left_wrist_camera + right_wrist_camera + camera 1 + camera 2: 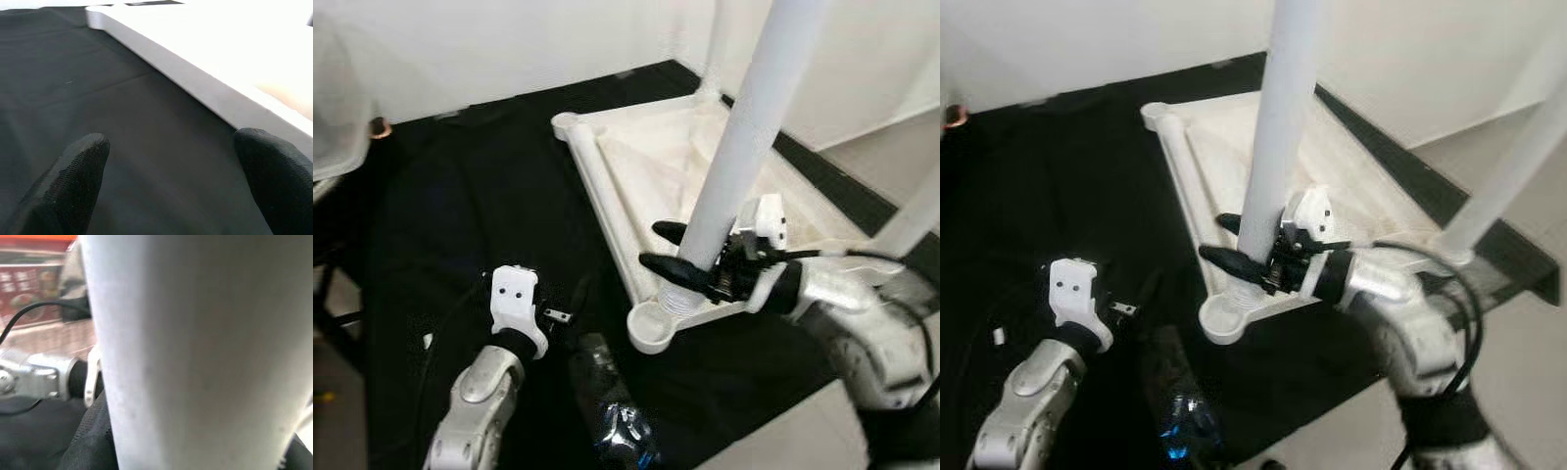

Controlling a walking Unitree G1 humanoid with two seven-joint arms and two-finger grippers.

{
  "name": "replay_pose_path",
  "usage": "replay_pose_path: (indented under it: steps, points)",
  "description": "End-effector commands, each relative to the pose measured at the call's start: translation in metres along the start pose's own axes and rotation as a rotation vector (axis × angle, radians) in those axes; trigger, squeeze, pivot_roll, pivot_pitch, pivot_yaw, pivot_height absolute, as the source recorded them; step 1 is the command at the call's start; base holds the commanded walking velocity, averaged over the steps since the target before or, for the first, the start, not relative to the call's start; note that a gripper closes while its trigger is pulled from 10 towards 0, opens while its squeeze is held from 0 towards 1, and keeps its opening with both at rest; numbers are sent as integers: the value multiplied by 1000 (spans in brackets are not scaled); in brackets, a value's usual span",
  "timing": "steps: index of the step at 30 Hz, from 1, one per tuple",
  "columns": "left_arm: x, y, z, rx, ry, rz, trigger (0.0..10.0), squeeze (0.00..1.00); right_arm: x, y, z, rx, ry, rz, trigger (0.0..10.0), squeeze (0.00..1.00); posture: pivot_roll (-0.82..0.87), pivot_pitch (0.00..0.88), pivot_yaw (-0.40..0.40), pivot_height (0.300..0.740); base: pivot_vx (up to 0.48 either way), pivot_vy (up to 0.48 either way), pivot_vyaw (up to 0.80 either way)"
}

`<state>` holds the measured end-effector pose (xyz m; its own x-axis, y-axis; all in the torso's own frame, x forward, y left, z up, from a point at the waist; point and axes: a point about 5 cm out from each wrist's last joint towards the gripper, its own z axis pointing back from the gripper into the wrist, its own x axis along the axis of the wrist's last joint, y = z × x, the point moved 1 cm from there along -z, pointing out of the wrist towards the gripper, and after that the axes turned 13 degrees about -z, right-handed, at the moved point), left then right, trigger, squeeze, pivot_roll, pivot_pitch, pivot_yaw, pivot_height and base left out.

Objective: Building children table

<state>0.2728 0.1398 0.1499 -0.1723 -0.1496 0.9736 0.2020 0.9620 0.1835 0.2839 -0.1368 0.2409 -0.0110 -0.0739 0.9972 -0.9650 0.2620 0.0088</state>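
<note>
The white children's table (607, 186) lies upside down on a black cloth (460, 196). A thick white leg (744, 127) stands upright in the corner nearest me, its threaded foot (677, 299) at the frame next to a round corner socket (651, 328). My right gripper (656, 245) reaches in from the right, its black fingers (668, 265) clamped on either side of the leg just above its foot. In the right wrist view the leg (195, 352) is very close. My left gripper (176, 171) hovers open over the cloth beside the table's rail (205, 93), holding nothing.
Two more white legs stand at the far corner (715, 49) and the right corner (911, 215). A clear plastic bag (607, 406) lies on the cloth between my arms. Light floor (783, 441) borders the cloth at the front right, and a white wall (509, 39) stands behind.
</note>
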Motion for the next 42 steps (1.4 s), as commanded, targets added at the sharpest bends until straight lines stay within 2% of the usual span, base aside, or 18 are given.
replay_pose_path:
  steps: [1, 2, 3, 5, 7, 9, 16, 17, 25, 30, 33, 42]
  points:
    - [0, 0, 4, 16, -5, -6, 10000, 0, -1, 1, 1, 51, -2, 2, 10000, 0, 32, 245, 8, 740, 0, 0, 0]
    - [1, 1, 5, 27, -12, -7, 10000, 0, 3, 1, 2, 104, 4, -8, 10000, 0, 48, 262, 4, 740, 0, 0, 0]
    - [1, 1, 5, 27, -12, -7, 10000, 0, 3, 1, 2, 104, 4, -8, 10000, 0, 48, 262, 4, 740, 0, 0, 0]
    - [5, 3, 7, 46, -29, 2, 10000, 0, 3, -1, 1, 178, 54, 6, 10000, 0, 53, 273, 5, 740, 0, 0, 0]
    - [7, 7, 8, 61, -39, 5, 10000, 0, 3, -8, -6, 192, 80, 55, 10000, 0, 62, 295, 0, 740, 0, 0, 0]
    - [8, 8, 8, 66, -42, 8, 10000, 0, 5, -10, -10, 196, 75, 65, 10000, 0, 62, 295, 0, 740, 0, 0, 0]
    - [9, 9, 12, 67, -42, 4, 10000, 0, 5, 0, -21, 360, 86, 89, 10000, 0, 85, 307, 18, 740, 0, 0, 0]
    - [9, 9, 14, 64, -40, 0, 10000, 0, 2, 2, -29, 397, 83, 107, 10000, 0, 89, 308, 21, 740, 0, 0, 0]
    - [10, 9, 15, 64, -40, -5, 10000, 0, -6, 7, -37, 465, 116, 122, 10000, 0, 97, 318, 21, 740, 0, 0, 0]
    - [12, 8, 15, 65, -41, -6, 10000, 0, -7, -1, -41, 483, 209, 227, 10000, 0, 93, 331, 15, 740, 0, 0, 0]
    - [12, 8, 15, 65, -40, -5, 10000, 0, -4, -6, -38, 483, 238, 252, 10000, 0, 92, 333, 13, 740, 0, 0, 0]
    - [12, 7, 15, 63, -40, -4, 10000, 0, 8, -11, -29, 480, 209, 206, 10000, 0, 76, 335, 5, 740, 0, 0, 0]
